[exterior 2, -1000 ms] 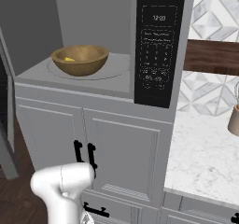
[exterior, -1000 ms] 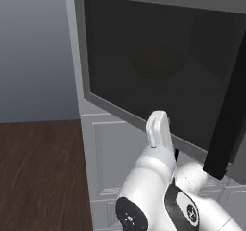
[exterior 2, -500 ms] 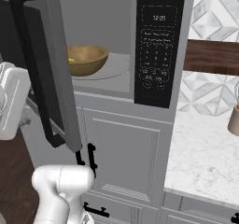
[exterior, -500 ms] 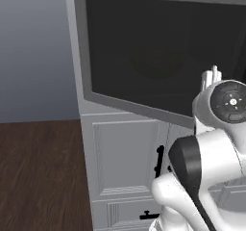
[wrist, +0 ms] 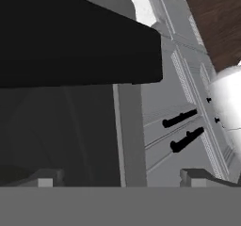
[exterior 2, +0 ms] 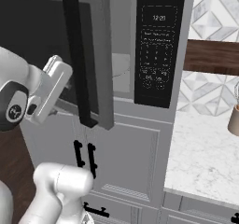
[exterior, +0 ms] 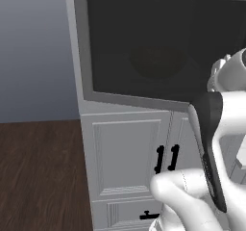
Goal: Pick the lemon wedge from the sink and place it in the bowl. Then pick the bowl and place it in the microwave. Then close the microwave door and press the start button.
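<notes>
The gripper [wrist: 120, 180] is being held wide open, with nothing between its fingertips [wrist: 44, 179], which are rising well apart at the bottom of the hand view. The microwave door [exterior 2: 56, 50] is being faced directly ahead of the gripper, its dark tinted window and grey frame lying just beyond the jaws; whether the fingers are touching it cannot be told. The long black bar handle [exterior 2: 79, 59] is being seen just past the fingertips, crossing above them in the hand view. In the right base view the door is standing partly swung across the microwave [exterior 2: 140, 45], with a strip of pale interior showing between the door edge and the black control panel [exterior 2: 158, 45] farther on. A dim round shape is being shown through the tinted window in the left base view, but it cannot be identified. Below, the grey cabinet doors [exterior: 129, 153] with black handles are being seen, and farthest off, the white marble counter [exterior 2: 205, 157].
</notes>
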